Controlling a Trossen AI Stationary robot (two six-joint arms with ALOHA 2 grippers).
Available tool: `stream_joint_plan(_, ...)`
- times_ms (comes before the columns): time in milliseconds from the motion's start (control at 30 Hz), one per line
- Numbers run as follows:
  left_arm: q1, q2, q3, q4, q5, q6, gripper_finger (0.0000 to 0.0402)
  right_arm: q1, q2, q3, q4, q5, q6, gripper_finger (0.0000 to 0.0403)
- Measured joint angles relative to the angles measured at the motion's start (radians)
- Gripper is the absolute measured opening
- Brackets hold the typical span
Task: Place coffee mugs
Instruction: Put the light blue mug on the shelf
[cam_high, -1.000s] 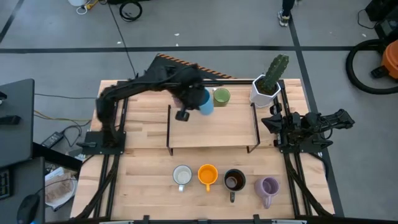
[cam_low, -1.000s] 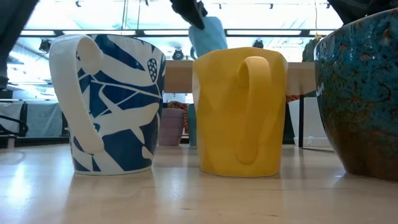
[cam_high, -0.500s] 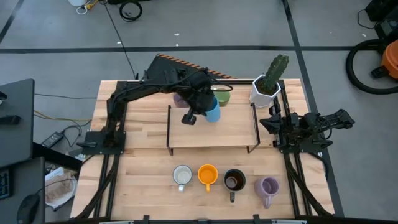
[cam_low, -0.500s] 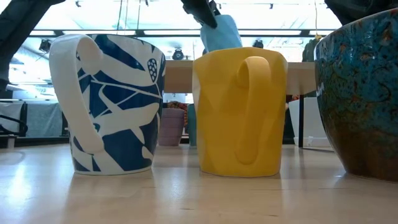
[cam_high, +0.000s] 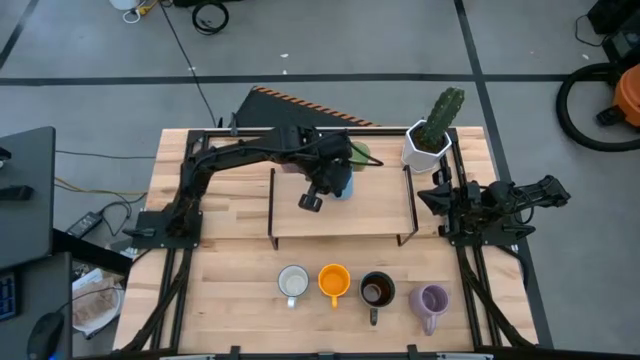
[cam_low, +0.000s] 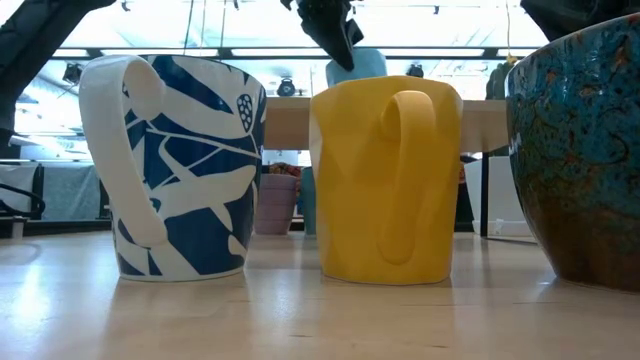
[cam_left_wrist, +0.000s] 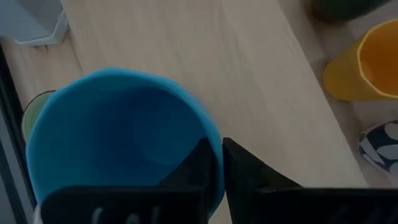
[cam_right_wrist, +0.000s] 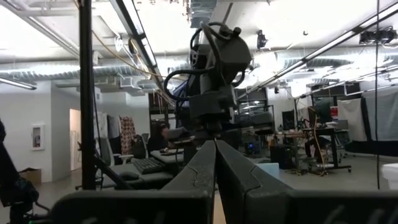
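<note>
The left pincer holds the blue mug by its rim, over the wooden shelf. The right pincer is pressed shut and holds nothing, at the right side of the desk.

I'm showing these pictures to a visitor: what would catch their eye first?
Probably the left hand gripping the blue mug by its rim over the raised wooden shelf, beside the green mug. Next, the row of four mugs at the table's front edge, and the cactus pot at the shelf's right end.
</note>
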Motion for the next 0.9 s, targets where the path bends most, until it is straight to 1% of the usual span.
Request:
stream_joint_plan(133,-0.004,0.001,0.000,0.013,-0.001,0.022,0.0052,0.000,0.000,0.000,-0.002,0.001,0.002,0.0018)
stream_joint_plan(367,-0.018,0.002,0.000,0.059,-0.005,0.027,0.0115,0.000,0.000,0.000,-0.003,0.000,0.003,0.0018)
stream_joint_plan(467,-0.023,0.001,0.000,0.083,-0.012,0.027,0.0135,0.000,0.000,0.000,-0.005,0.001,0.003,0.0018)
stream_joint_plan(733,-0.022,-0.066,-0.001,0.113,-0.019,-0.005,0.0159,0.000,0.000,0.000,-0.011,0.001,0.003,0.0018)
stream_joint_plan(900,0.002,-0.102,-0.001,0.068,-0.019,-0.053,0.0181,0.000,0.000,0.000,-0.016,0.001,0.025,0.0018)
